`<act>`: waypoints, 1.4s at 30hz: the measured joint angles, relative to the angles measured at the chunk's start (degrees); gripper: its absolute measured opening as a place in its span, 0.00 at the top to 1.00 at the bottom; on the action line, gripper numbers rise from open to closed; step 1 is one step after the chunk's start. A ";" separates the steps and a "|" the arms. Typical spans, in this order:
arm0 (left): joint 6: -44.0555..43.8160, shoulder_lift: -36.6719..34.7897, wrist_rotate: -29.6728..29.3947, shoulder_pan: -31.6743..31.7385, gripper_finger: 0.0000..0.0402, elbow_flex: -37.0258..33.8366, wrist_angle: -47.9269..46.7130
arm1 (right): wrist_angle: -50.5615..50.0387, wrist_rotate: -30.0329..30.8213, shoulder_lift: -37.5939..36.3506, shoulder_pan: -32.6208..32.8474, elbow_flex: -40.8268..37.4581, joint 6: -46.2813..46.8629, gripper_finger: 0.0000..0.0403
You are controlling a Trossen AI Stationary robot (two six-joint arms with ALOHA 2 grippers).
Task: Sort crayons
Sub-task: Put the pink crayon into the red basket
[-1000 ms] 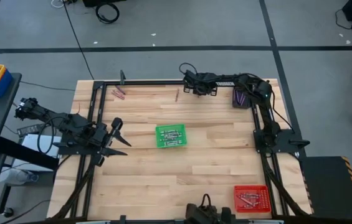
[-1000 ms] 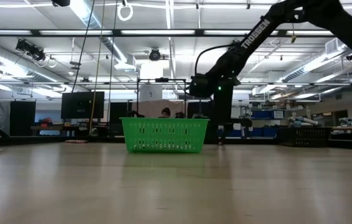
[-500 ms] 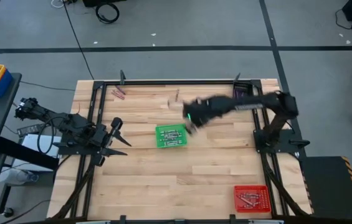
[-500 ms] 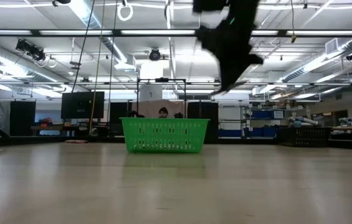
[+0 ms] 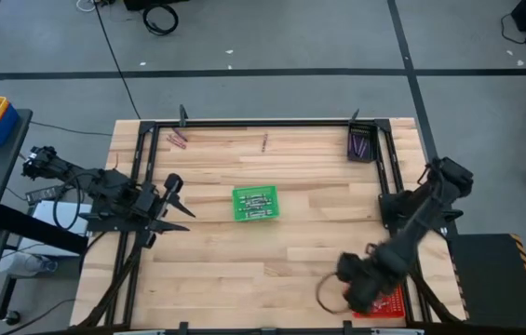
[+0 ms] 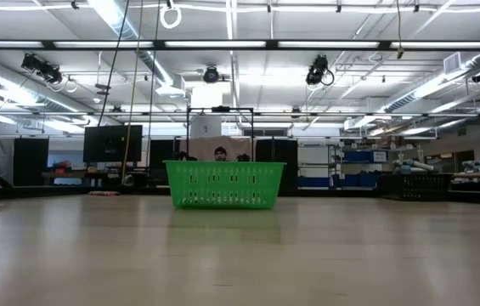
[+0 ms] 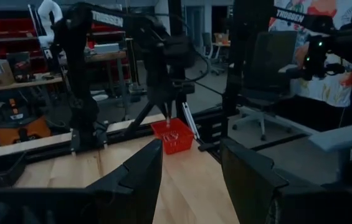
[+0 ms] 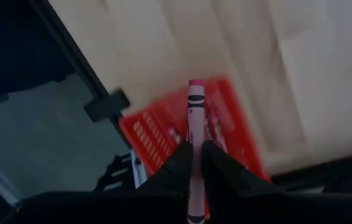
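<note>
Right pincer (image 5: 363, 284): it has swung all the way from the far edge of the table, over the green tray, to the near right corner. It now hangs over the red tray (image 5: 391, 302) and pinches one pink crayon (image 8: 194, 155) tight between its two fingers.
Left pincer (image 5: 171, 186): it waits at the left side of the table, in the same spot as a second ago, fingers apart and holding nothing.
Table (image 5: 216, 251): bare wood between the trays.
Green tray (image 5: 255, 204): sits in the middle of the table with some small crayons inside (too tiny to tell the colours).
Dark tray (image 5: 359, 144): sits at the far right corner with purple crayons in it.
Loose crayons (image 5: 178, 140): a few lie near the far left edge, and one more (image 5: 264, 142) near the far middle.
What it means: the pink crayon has reached its tray, so I think letting go comes next.
</note>
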 joint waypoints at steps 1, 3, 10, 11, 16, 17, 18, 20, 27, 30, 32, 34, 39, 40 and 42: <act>0.31 0.00 0.00 0.00 0.57 0.00 0.23 | 0.79 -0.09 0.00 1.84 -0.93 2.54 0.91; 0.65 0.02 0.00 0.00 0.57 0.00 0.57 | 3.89 -0.96 0.00 4.63 -3.36 7.73 0.91; 3.00 0.02 0.00 0.00 0.57 0.00 0.89 | 23.26 -7.30 0.02 8.09 -15.54 12.62 0.91; 3.00 0.02 -0.01 0.00 0.57 0.00 0.87 | 25.33 -8.01 0.02 8.03 -17.23 12.70 0.91; 3.11 0.02 -0.02 0.00 0.57 0.00 0.85 | 26.25 -6.09 0.02 7.54 -22.64 14.94 0.91; 3.09 0.02 -0.02 0.00 0.57 0.00 0.84 | 26.23 -5.38 0.02 7.40 -23.36 15.39 0.91; 3.08 0.02 -0.02 0.02 0.57 0.00 0.85 | 26.58 -4.97 0.02 7.31 -24.11 15.68 0.91; 3.01 0.02 -0.02 0.00 0.57 0.00 0.85 | 27.41 -4.20 0.02 7.28 -25.50 15.69 0.90; 2.89 0.02 -0.02 0.00 0.57 0.00 0.78 | 27.41 -9.84 0.02 7.26 -27.63 18.74 0.82; 2.89 0.02 -0.02 0.01 0.57 0.00 0.78 | 27.06 -13.31 0.00 6.17 -26.59 19.21 0.77; 2.88 0.02 -0.02 0.00 0.57 0.00 0.78 | 26.84 -15.91 -0.04 4.63 -24.92 18.80 0.74; 2.87 0.02 -0.02 0.00 0.57 0.00 0.80 | 25.44 -18.54 -0.04 2.61 -22.87 18.71 0.74; 2.87 0.02 0.00 0.00 0.57 0.00 0.78 | 20.81 -16.21 -0.07 -5.25 -15.53 13.64 0.74; 2.87 0.02 -0.02 0.00 0.57 0.00 0.78 | 20.33 -13.59 -0.07 -7.27 -14.18 11.65 0.75; 2.48 0.02 -0.01 0.00 0.57 0.00 0.73 | 20.49 -6.50 -0.07 -11.42 -11.46 7.12 0.75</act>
